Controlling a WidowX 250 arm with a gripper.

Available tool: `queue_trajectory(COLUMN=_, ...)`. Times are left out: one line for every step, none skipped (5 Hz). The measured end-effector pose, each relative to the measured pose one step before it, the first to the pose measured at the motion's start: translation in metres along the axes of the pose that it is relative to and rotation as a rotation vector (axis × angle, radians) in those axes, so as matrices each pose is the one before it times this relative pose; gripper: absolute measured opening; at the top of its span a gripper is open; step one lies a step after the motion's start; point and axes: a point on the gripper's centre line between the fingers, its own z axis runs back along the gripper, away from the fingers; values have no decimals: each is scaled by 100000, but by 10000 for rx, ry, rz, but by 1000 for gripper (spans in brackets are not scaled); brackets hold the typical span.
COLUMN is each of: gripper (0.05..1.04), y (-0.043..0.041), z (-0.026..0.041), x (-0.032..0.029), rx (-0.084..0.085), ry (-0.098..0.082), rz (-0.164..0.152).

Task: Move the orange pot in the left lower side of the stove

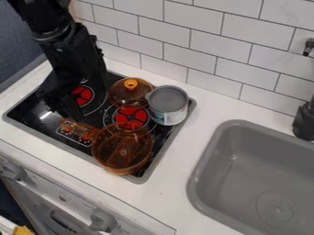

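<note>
Toward five o'clock on the black stovetop [27, 117], as the camera view has it, sits the clear orange pot [122, 151], its handle pointing to ten o'clock. Near that handle's end, at ten o'clock on the stovetop, hangs the black gripper [70, 110]; I cannot tell whether its jaws are parted or closed, dark as they are against the glass. An orange lid [116, 95] lies at one o'clock, beside a grey-topped can [169, 102] at two. The surface [169, 176] holds a grey sink [245, 160] toward four.
</note>
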Motion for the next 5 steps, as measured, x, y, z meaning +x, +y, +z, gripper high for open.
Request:
queue_trajectory(gripper=999, y=-303, z=-467, x=29, rx=-198, ry=-74, rz=36)
queue_trajectory(gripper=999, y=-677, z=-819, x=499, rx=-209, ry=0, rz=-264)
queue_trajectory(gripper=999, y=-524, z=-715, x=495, rx=-172, ry=166, rz=-189)
queue_trajectory(gripper=999, y=-638, z=-881, x=737, rx=-253, ry=257, rz=-329)
queue_trajectory(gripper=999, y=-214, z=-1493, x=799, rx=-343, ry=72, rz=-356)
